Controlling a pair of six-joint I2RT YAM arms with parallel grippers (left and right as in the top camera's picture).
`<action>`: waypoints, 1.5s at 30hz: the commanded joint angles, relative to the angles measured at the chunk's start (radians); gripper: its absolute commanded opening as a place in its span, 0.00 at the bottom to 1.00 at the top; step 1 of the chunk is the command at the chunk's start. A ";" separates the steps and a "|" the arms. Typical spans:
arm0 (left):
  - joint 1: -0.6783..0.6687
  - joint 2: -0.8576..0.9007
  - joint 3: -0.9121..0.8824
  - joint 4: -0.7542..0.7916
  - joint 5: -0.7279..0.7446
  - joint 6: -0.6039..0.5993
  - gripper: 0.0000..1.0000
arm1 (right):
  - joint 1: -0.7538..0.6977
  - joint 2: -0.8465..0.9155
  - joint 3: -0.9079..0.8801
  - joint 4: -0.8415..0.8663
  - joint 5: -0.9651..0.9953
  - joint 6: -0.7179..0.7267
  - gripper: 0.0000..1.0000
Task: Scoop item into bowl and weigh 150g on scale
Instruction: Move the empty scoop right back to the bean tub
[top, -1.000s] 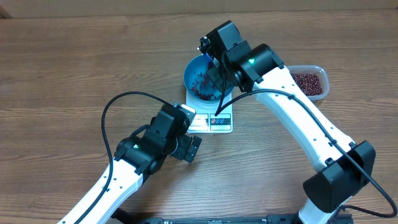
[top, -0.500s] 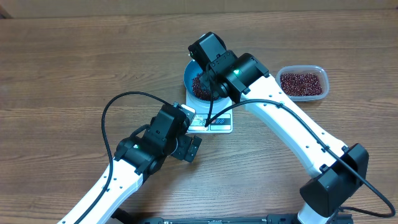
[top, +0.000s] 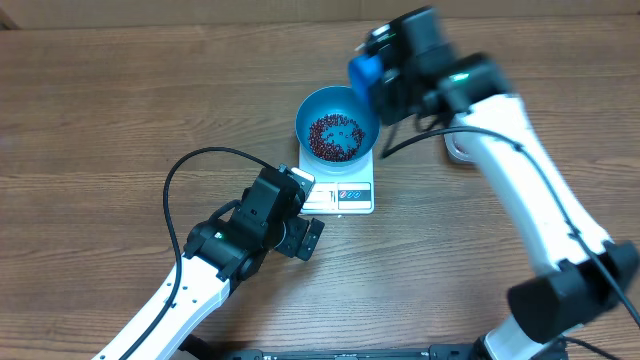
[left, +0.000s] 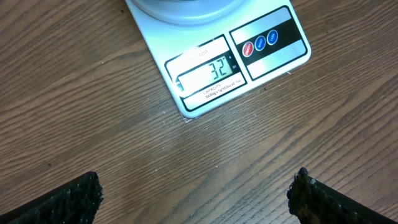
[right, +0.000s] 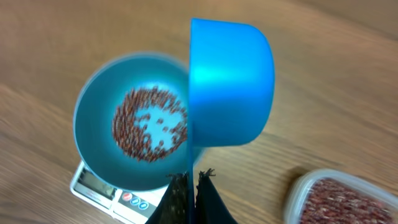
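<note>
Change since earlier frame: the right arm has swung up and away from over the bowl (top: 310, 112); the scoop (top: 364, 72) now hangs past the bowl's far right rim, clear of it. The left arm has not moved.
Right gripper (right: 191, 183): clamped on the scoop's thin handle, which shows edge-on; the cup is turned so that only its outer shell shows.
Left gripper (left: 196, 199): jaws spread wide, holding nothing, hovering over the table (top: 120, 100) just in front of the scale (top: 322, 197).
Beans (top: 335, 137): a thin layer on the bowl floor, with blue showing between them.
Bowl position: seated on the scale, covering its rear half.
Display (left: 210, 70): reads 32, judged well short of the target.
Supply: a clear tub (right: 297, 190) of beans at the lower right of the right wrist view, well apart from the bowl; the arm hides most of it from overhead.
Governing relation: the tub lies to the right of the scoop and nearer the robot.
Nearer arm: right, already holding the scoop.
Step in hand: judged to be the return to the tub for a refill.
</note>
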 joint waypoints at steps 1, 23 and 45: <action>0.006 0.002 0.023 0.000 0.008 0.012 1.00 | -0.145 -0.142 0.069 -0.021 -0.190 0.021 0.04; 0.006 0.002 0.023 0.000 0.008 0.011 1.00 | -0.472 0.056 0.007 -0.241 0.166 0.058 0.04; 0.006 0.002 0.023 0.000 0.008 0.011 1.00 | -0.471 0.078 -0.118 -0.177 0.216 0.075 0.04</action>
